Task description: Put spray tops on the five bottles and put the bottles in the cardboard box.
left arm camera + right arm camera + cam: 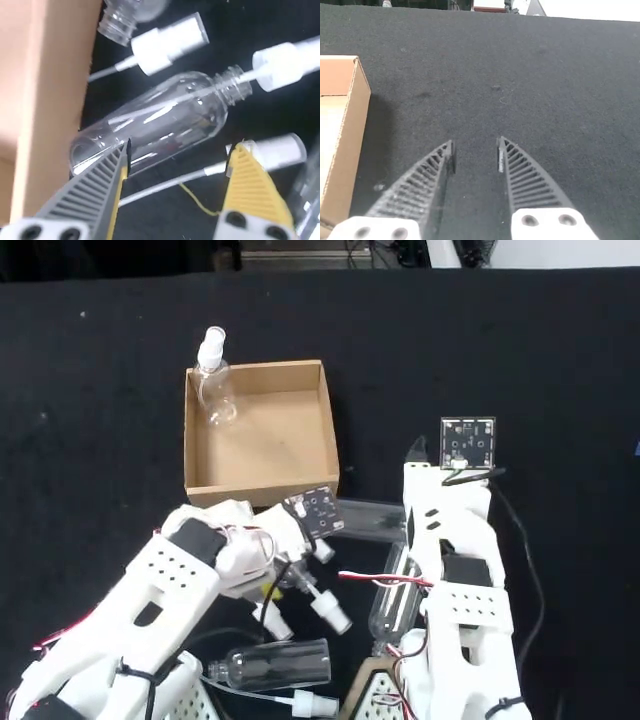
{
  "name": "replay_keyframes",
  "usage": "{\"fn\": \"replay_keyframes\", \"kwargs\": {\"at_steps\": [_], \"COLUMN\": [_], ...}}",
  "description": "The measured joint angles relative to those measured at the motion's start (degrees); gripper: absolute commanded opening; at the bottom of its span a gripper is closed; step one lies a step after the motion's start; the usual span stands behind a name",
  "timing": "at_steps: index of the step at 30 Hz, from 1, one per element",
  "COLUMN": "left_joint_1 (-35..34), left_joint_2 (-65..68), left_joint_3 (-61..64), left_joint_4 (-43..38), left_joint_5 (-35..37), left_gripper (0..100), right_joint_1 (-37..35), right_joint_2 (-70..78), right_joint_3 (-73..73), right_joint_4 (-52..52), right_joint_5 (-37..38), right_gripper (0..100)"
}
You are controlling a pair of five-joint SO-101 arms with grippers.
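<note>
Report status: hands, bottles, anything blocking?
Left hand open over a lying bottle, spray top half in. Right hand open, empty, over the table. One capped bottle in the cardboard box. Loose spray tops beside it.

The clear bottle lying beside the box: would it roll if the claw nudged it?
Probably: the bottle is round and lies on its side, so a sideways push would likely roll it. It looks empty, so probably light. Its glossy plastic might slip in the left claw.
</note>
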State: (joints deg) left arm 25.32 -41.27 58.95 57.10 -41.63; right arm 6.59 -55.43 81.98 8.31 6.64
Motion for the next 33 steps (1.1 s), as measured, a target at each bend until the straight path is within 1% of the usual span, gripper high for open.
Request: {"fn": "replay_keyframes", "kwargs": {"at_steps": [5,10,16,20,23,25,28,33], "left_joint_1": [0.09,0.09,-0.26,-2.81,-6.33,-7.74,-8.18,-7.91], "left_joint_2": [0.0,0.0,-0.88,-0.88,0.0,0.0,0.0,0.0], "left_joint_3": [1.67,1.76,0.97,0.09,0.18,0.09,0.09,-2.29], "left_joint_4": [-4.92,-5.1,4.75,8.7,9.14,9.05,9.85,10.02], "left_joint_5": [0.0,0.0,0.0,0.09,-0.44,-2.64,-5.45,-6.07], "left_gripper": [29,29,29,29,29,29,29,29], "right_joint_1": [0.0,0.0,0.0,0.0,0.0,0.0,0.0,0.0], "right_joint_2": [0.0,0.0,0.0,0.0,0.0,0.0,0.0,0.0], "right_joint_3": [0.0,0.0,0.0,0.0,0.0,0.0,0.0,0.0], "right_joint_4": [0.0,0.0,0.0,0.0,0.0,0.0,0.0,0.0], "right_joint_5": [0.0,0.0,0.0,0.0,0.0,0.0,0.0,0.0], "right_gripper": [12.4,12.4,12.4,12.4,12.4,12.4,12.4,12.4]}}
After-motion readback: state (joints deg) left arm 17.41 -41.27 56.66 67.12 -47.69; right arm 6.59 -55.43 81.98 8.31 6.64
